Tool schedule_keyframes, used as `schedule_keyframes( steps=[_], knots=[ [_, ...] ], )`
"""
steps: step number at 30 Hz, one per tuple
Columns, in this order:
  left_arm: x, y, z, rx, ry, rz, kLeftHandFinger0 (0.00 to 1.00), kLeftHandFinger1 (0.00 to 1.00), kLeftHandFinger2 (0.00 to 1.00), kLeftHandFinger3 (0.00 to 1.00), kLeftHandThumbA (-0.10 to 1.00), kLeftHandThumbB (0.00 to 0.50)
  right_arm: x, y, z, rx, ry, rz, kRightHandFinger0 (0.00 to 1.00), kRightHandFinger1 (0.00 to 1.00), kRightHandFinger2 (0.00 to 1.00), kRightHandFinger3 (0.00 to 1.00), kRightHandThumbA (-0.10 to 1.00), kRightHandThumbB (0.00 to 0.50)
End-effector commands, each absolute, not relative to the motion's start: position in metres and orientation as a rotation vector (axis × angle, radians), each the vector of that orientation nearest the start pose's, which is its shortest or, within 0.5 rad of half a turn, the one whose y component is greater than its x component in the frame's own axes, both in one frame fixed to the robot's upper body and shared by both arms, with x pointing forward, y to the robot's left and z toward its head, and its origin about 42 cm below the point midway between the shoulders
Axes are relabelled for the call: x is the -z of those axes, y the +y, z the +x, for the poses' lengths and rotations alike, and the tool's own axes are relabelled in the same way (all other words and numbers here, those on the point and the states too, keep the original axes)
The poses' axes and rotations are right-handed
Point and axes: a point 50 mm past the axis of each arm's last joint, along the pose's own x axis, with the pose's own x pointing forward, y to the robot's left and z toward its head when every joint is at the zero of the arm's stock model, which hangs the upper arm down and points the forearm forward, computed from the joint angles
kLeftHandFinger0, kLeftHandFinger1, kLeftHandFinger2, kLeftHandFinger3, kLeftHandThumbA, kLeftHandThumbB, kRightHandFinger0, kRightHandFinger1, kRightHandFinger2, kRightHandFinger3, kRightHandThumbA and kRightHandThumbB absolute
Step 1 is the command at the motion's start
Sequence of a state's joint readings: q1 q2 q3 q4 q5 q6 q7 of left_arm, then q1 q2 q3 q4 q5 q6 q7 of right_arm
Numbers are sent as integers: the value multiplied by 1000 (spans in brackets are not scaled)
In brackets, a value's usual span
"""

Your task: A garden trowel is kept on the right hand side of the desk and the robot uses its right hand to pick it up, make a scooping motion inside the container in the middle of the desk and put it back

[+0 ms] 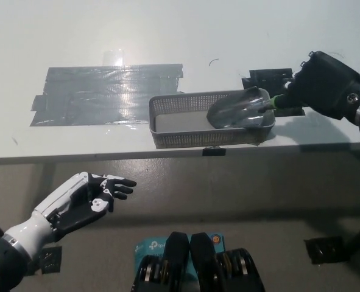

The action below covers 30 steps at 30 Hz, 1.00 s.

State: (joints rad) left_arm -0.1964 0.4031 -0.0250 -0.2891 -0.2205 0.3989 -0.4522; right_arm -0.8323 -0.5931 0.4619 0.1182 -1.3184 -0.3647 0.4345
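Scooping step, roughly midway through the task.
Black right hand (326,85) clamped on the handle of the trowel (237,112); blade held above the right end of the mesh basket (180,132) near the front edge of the tabletop (167,36). Next, by judgement: sweep through, lift clear of the rim, lay back at right. White left hand (88,198) idle below, fingers apart.
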Motion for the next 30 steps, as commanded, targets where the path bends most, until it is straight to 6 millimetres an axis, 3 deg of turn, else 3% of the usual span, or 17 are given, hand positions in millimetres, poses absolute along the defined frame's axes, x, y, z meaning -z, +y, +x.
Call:
schedule_keyframes(
  steps=[1,6,7,15,16,20,21,22,26,29,30],
  knots=[
    [-232,271,326,596,-53,238,830,779,753,734,1000,12,-362,-204,469,-399,-688,-2242,0,0,393,172,-100,56],
    [-230,270,328,601,-51,237,837,779,753,724,1000,3,-352,-190,470,-407,-704,-2270,0,2,435,198,-100,53],
    [-230,270,328,601,-49,241,839,781,756,729,1000,10,-349,-187,470,-407,-710,-2264,0,7,442,190,-100,71],
    [-227,270,330,609,-40,235,855,783,757,737,1000,8,-331,-171,478,-427,-675,-2151,0,7,432,189,-100,31],
    [-226,269,329,611,-40,230,847,776,754,736,1000,3,-329,-169,478,-430,-664,-2149,0,5,419,220,-100,38],
    [-225,268,329,615,-39,236,839,762,742,727,1000,1,-323,-162,486,-438,-618,-2097,0,0,398,176,-100,94],
    [-225,269,330,617,-43,233,829,755,737,724,1000,0,-323,-161,488,-439,-575,-2067,0,0,389,130,-100,94],
    [-222,268,328,619,-38,229,826,756,736,720,1000,5,-321,-163,487,-443,-537,-2028,0,11,409,160,-100,94],
    [-220,268,326,609,-29,228,815,756,729,715,1000,13,-321,-172,493,-436,-426,-1899,0,57,448,166,-100,0],
    [-220,269,327,614,-35,229,806,756,730,728,1000,16,-324,-182,497,-417,-345,-1782,0,107,479,67,-100,0],
    [-219,270,327,613,-33,228,804,755,729,728,1000,16,-324,-182,498,-419,-341,-1776,0,131,497,82,-100,6]
  ],
)
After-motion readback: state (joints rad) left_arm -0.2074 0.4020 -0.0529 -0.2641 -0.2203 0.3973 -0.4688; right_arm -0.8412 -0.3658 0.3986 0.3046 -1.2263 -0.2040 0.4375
